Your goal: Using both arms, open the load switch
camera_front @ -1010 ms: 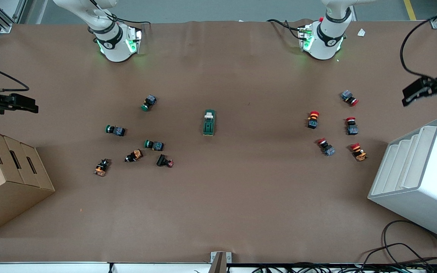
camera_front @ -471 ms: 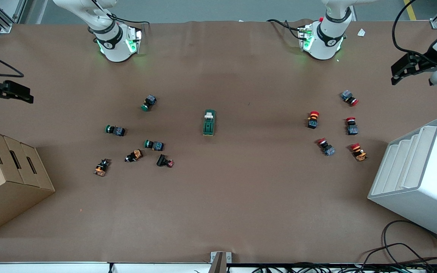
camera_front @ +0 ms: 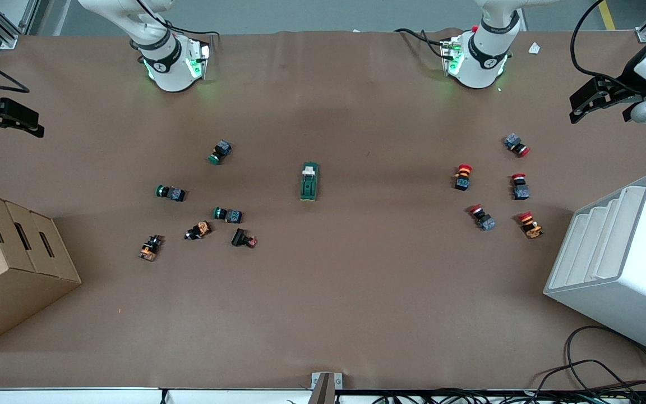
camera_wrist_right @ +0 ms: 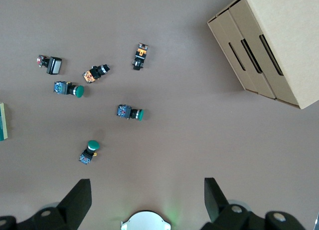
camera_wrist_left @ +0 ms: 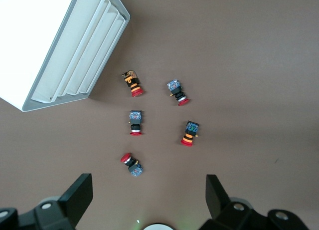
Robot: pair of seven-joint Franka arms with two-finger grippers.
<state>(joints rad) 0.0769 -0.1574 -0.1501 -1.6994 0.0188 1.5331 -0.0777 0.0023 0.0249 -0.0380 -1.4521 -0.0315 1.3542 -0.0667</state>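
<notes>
The small dark green load switch with a cream toggle [camera_front: 309, 181] is seen lying in the middle of the brown desk [camera_front: 323, 314], well apart from every edge. The left arm's black gripper [camera_front: 584, 106] is held up over the desk's edge at the left arm's end, with its fingers [camera_wrist_left: 79, 196] spread wide and nothing in them. The right arm's black gripper [camera_front: 23, 119] is held up over the edge at the right arm's end, spread wide and empty too.

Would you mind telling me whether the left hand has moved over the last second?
Yes. The left hand has moved away from the white rack, toward the table's edge by the arm bases.
</notes>
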